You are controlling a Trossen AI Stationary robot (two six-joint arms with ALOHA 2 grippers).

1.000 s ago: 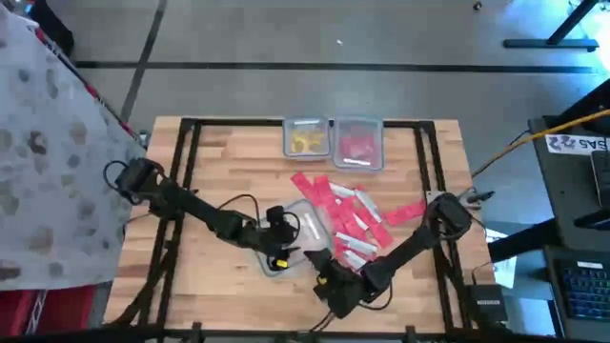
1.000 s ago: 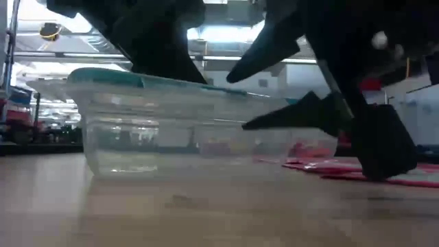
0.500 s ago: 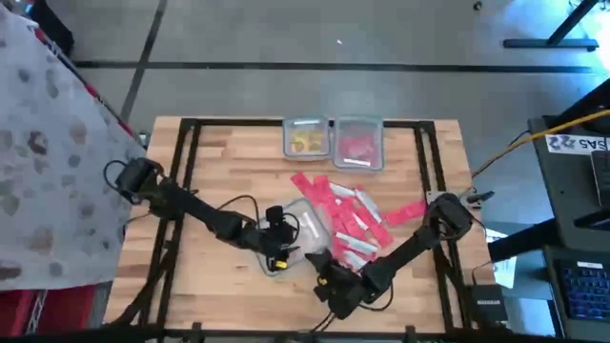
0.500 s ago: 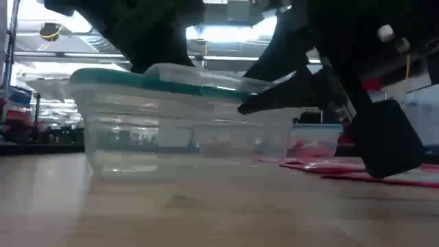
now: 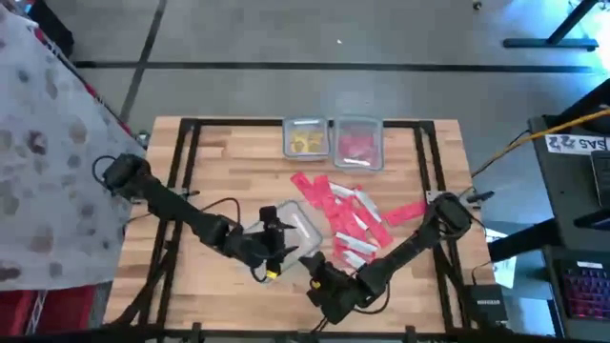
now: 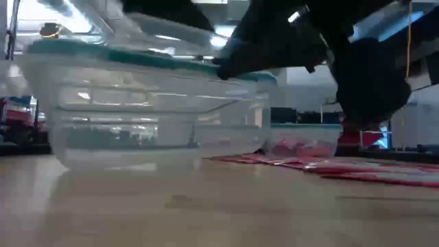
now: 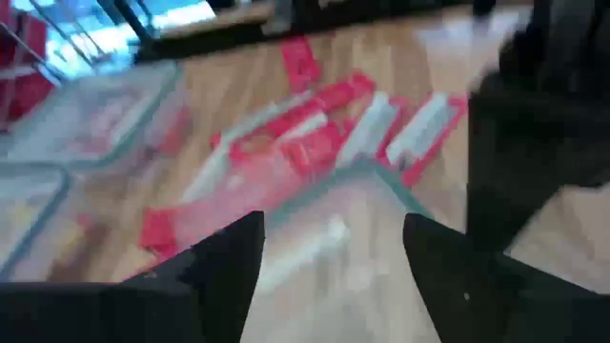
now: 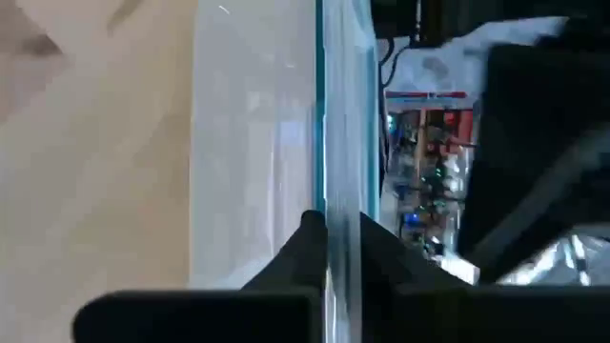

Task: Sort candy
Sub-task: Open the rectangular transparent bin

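Observation:
A clear plastic tub (image 5: 295,225) with a teal rim is held just above the wooden table near its front middle, bottom down. Candy (image 5: 349,215), flat red and pink packets, lies loose on the table just to the tub's right and behind it; the candy (image 7: 307,143) also shows in the left wrist view. My right gripper (image 5: 317,271) is at the tub's near right corner, shut on its rim. My left gripper (image 5: 270,250) hangs open over the tub's near left part; whether it touches the tub I cannot tell. My right gripper pinches the tub's teal rim (image 8: 322,195) between its two fingers (image 8: 307,238), one on each side of the wall. It comes from the table's near right, slanting down, as the dark finger (image 6: 236,63) on the rim shows. The tub's bottom (image 6: 137,159) is a little off the table.
Two more clear tubs stand side by side at the table's far edge: one (image 5: 306,137) with yellow pieces, one (image 5: 358,143) with red packets. A black frame rail (image 5: 431,171) runs along the table's sides. Bare wood lies to the left.
My right gripper has shut on the tub's rim. Both grippers have gone up, and the tub has risen a little off the table, staying bottom down.

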